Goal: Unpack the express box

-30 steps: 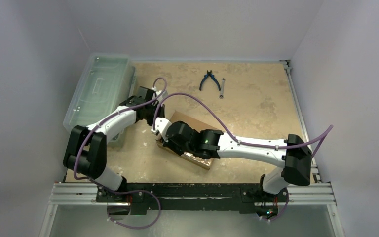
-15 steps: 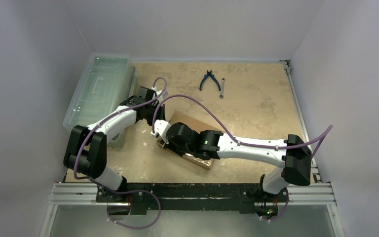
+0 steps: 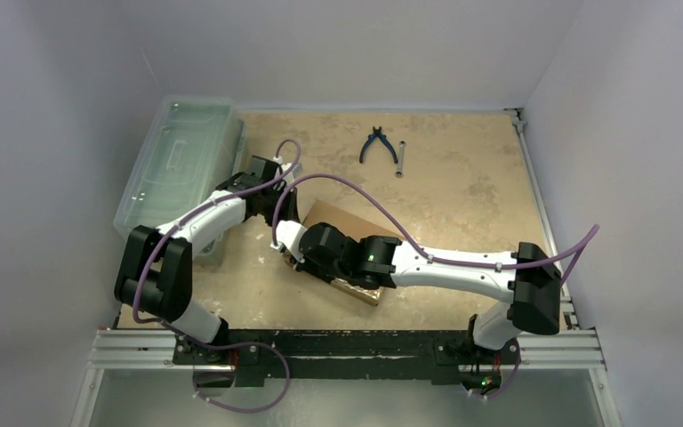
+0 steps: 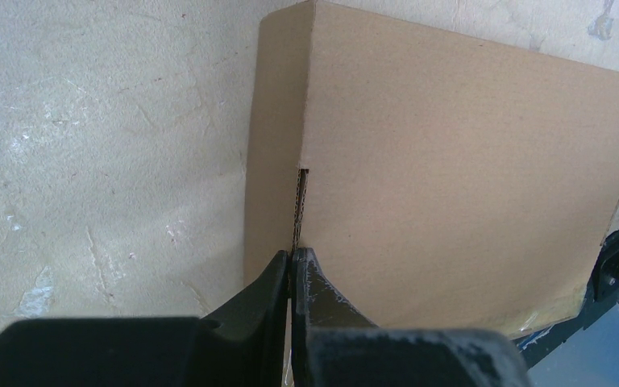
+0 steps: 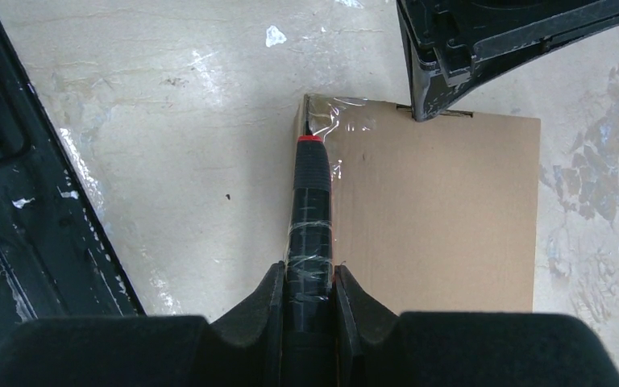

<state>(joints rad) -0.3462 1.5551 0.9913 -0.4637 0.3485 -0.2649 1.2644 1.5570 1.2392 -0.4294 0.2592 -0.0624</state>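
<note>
left arm (image 3: 197,222) and right arm (image 3: 462,267) are both white shells with chunky black joints, purple cables (image 3: 356,189) looping off each, black fingers (image 4: 334,302) scuffed whitish

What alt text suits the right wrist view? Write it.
The right pincer grips a black tool with a red band, its tip at the taped corner of the cardboard box on a beige table. The left pincer meets the box's far edge.

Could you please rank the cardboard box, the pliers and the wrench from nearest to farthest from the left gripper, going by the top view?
1. Cardboard box: the left gripper is right at its left edge.
2. Pliers: farther back, to the right.
3. Wrench: just right of the pliers.
</note>
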